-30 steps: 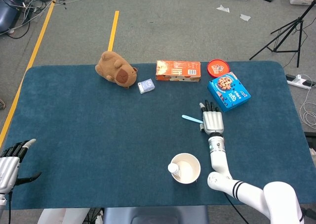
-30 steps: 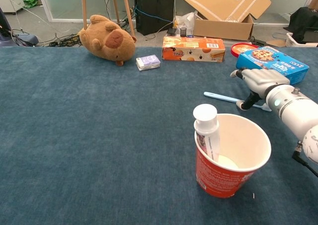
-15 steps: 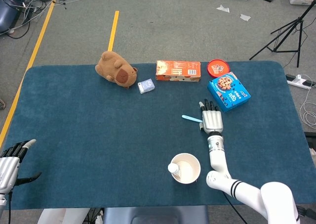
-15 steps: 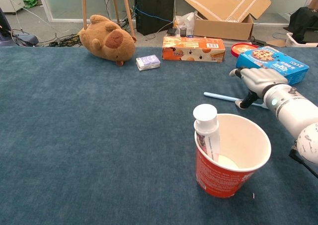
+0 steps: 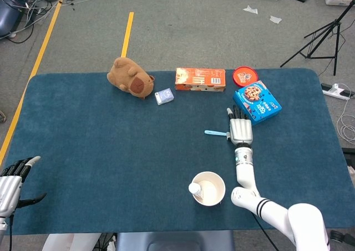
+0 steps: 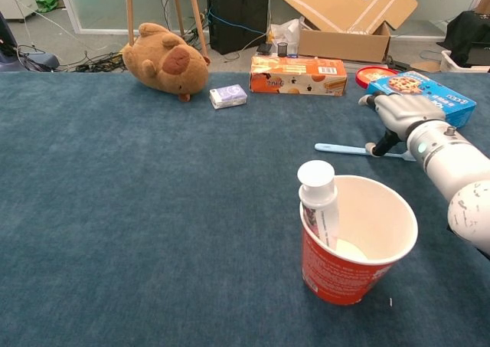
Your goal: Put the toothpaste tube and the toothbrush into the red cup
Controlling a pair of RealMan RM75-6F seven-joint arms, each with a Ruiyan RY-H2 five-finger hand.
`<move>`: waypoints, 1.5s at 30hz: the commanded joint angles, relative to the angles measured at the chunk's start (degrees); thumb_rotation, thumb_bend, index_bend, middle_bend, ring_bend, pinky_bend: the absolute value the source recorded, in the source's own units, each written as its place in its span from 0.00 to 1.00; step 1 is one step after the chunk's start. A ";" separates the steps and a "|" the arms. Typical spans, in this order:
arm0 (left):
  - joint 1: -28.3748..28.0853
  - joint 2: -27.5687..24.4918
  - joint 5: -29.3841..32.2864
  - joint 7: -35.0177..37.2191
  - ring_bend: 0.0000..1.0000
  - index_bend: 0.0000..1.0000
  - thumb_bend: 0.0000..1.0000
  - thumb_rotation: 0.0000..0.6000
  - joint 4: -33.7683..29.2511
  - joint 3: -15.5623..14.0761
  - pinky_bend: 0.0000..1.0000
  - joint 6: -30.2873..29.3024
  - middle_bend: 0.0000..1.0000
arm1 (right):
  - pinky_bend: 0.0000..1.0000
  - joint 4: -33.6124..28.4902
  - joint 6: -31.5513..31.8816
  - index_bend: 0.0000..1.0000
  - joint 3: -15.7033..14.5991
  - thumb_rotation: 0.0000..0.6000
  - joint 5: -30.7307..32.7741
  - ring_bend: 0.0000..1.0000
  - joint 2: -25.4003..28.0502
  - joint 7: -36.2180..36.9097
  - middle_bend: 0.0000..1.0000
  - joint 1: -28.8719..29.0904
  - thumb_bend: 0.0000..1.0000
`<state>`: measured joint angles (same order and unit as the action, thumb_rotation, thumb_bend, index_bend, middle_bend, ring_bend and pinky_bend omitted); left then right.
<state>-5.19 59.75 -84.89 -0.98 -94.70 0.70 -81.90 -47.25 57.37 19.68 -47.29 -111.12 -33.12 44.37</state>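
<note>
The red paper cup (image 5: 208,189) (image 6: 358,243) stands near the table's front edge, right of centre. The white toothpaste tube (image 5: 195,190) (image 6: 318,201) leans upright inside it against the left wall, cap up. A light blue toothbrush (image 5: 214,132) (image 6: 346,150) lies flat on the cloth beyond the cup. My right hand (image 5: 240,128) (image 6: 400,114) hovers palm down over the brush's head end, fingers extended, thumb down at the handle; it holds nothing. My left hand (image 5: 11,185) hangs at the front left corner, fingers spread and empty.
A blue cookie box (image 5: 257,102) (image 6: 419,96) lies just behind the right hand, with a red lid (image 5: 244,74) beyond it. An orange box (image 5: 200,79), a small pale packet (image 5: 164,96) and a brown plush toy (image 5: 131,77) line the back of the blue table (image 5: 111,151).
My right hand has slid away from me across the toothbrush towards the cookie box, pushing the brush's head end away. The cup and my left hand have stayed put.
</note>
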 commanded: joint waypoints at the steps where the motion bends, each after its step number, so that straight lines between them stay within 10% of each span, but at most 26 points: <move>1: -0.03 0.01 -0.02 -0.10 0.17 0.14 0.00 1.00 0.00 -0.03 0.23 0.06 0.19 | 0.19 -3.45 0.86 0.12 -0.11 1.00 -1.12 0.00 1.38 0.65 0.01 -0.92 0.27; 16: 0.06 -0.16 -0.10 0.11 0.17 0.15 0.00 1.00 -0.12 0.02 0.23 -0.20 0.19 | 0.19 -9.21 -0.33 0.37 0.35 1.00 2.11 0.00 2.10 -4.04 0.01 -0.52 0.27; 45: 0.20 -0.44 -0.23 0.47 0.17 0.15 0.00 1.00 -0.19 0.02 0.23 -0.43 0.19 | 0.19 -3.59 -1.80 0.44 1.27 1.00 2.50 0.00 -1.71 -2.59 0.04 1.91 0.28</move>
<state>-4.99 59.31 -85.11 -0.51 -94.90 0.72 -82.33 -51.04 55.66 20.86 -44.76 -112.67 -35.85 46.17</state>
